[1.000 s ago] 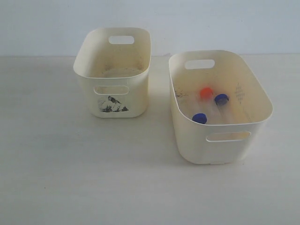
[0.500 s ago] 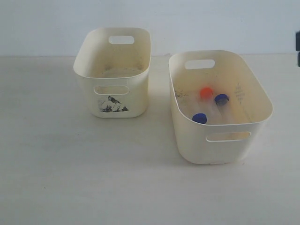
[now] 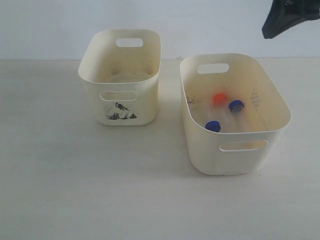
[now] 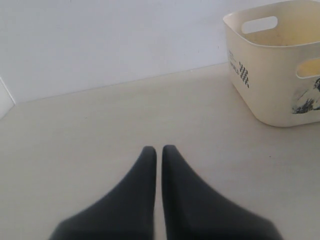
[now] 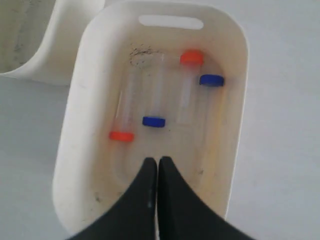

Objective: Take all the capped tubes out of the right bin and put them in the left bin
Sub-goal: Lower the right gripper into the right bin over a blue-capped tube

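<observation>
Right hand (image 5: 158, 161): fingers pressed together, nothing between them. It is moving in over the right bin (image 5: 230, 130) and looks down into it at a slant, which suits a pick from above.

Four capped tubes (image 5: 153, 121) lie flat on that bin's floor, two with orange caps and two with blue. The exterior view shows only three caps.

Left hand (image 4: 159, 149): clenched, empty, pointing nearly level, well above the bare surface (image 4: 100, 120). It sits off to one side of the left bin (image 4: 260, 85), probably to keep the drop path free.

No tube is visible in the left bin, so the transfer looks not yet begun.
</observation>
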You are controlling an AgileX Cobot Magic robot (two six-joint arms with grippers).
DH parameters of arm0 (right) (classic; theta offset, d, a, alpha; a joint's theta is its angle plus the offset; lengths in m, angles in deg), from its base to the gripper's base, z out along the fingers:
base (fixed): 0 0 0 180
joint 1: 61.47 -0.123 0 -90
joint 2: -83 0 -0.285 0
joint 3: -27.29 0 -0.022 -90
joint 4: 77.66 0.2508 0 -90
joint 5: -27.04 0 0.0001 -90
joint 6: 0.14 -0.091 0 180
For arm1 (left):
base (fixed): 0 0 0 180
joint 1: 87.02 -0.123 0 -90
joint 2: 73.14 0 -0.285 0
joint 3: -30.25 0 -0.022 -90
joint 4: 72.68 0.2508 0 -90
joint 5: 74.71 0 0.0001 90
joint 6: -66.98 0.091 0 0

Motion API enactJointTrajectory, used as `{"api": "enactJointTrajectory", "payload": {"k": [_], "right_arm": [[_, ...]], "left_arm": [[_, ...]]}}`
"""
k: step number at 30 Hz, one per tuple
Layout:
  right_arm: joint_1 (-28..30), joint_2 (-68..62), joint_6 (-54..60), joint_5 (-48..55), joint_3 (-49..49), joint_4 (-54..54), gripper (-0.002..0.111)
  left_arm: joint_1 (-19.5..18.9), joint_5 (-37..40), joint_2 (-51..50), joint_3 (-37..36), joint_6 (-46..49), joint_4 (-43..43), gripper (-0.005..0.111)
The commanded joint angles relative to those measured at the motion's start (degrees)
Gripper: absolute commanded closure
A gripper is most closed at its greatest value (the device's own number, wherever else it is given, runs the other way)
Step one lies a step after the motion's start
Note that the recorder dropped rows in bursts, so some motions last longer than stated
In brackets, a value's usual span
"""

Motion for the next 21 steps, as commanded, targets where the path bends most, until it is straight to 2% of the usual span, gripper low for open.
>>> {"api": "enactJointTrajectory", "payload": {"k": [1,10,12,17,18,21], "right_arm": [[-3.8,-6.6,-2.4,0.6,6.7,-8.3,0.109],[-3.9,-17.2,-2.4,0.6,8.9,-7.7,0.106],[-4.2,-18.7,-2.3,0.6,8.9,-7.3,0.098],[-5.3,-22.1,-2.8,0.6,8.9,-6.4,0.062],[-5.3,-22.7,-3.2,0.6,8.9,-6.4,0.058],[-5.3,-24.3,-4.6,0.6,8.9,-6.2,0.058]], "left_arm": [[0.1,-0.6,0.0,0.2,-0.8,-0.2,0.102],[0.1,-0.6,0.0,0.2,-0.8,-0.2,0.102],[0.1,-0.6,0.0,0.2,-0.8,-0.2,0.102],[0.1,-0.6,0.0,0.2,-0.8,-0.2,0.102],[0.1,-0.6,0.0,0.2,-0.8,-0.2,0.102],[0.1,-0.6,0.0,0.2,-0.8,-0.2,0.102]]}}
